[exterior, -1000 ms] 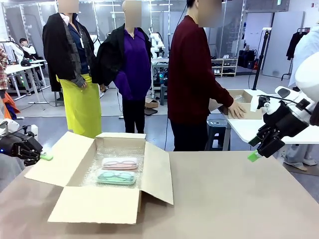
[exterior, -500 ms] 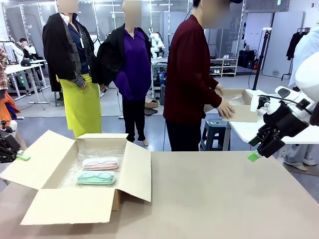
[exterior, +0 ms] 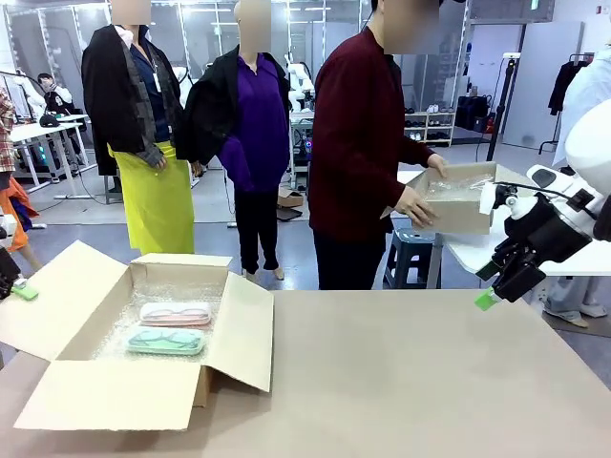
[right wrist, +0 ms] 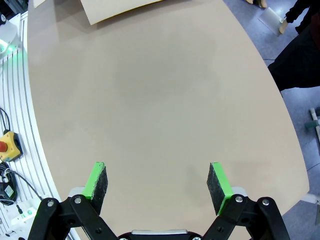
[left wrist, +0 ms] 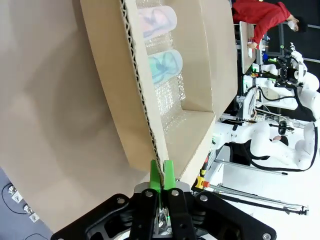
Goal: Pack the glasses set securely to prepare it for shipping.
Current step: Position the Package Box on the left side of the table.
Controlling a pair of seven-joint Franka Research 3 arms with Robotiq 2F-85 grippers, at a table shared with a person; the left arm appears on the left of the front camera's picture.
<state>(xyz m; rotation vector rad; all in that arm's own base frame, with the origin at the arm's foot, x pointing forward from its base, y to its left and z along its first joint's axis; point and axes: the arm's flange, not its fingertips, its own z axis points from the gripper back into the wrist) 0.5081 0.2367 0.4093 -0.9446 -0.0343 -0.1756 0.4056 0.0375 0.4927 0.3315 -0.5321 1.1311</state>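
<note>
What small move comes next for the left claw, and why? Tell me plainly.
Probably let go of the open brown cardboard box's left flap. The left claw is shut on that flap's corrugated edge; the pink clear-lidded glasses case and mint-green one lie inside on bubble wrap, flaps unfolded. The right claw hangs open over bare table.

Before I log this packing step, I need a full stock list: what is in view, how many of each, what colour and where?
Box: one, brown cardboard, flaps open, on the table's left.
Bubble wrap: clear, lining the box.
Pink case: one, in the box, far side.
Green case: one, mint, in the box, near side, beside the pink case.
Table: one, tan.
Second box: one, brown, held by a person in dark red at a white table behind.
Left pincer: black, green pads, shut on the box's left flap edge.
Right pincer: black, green pads, open above the table's right side.
</note>
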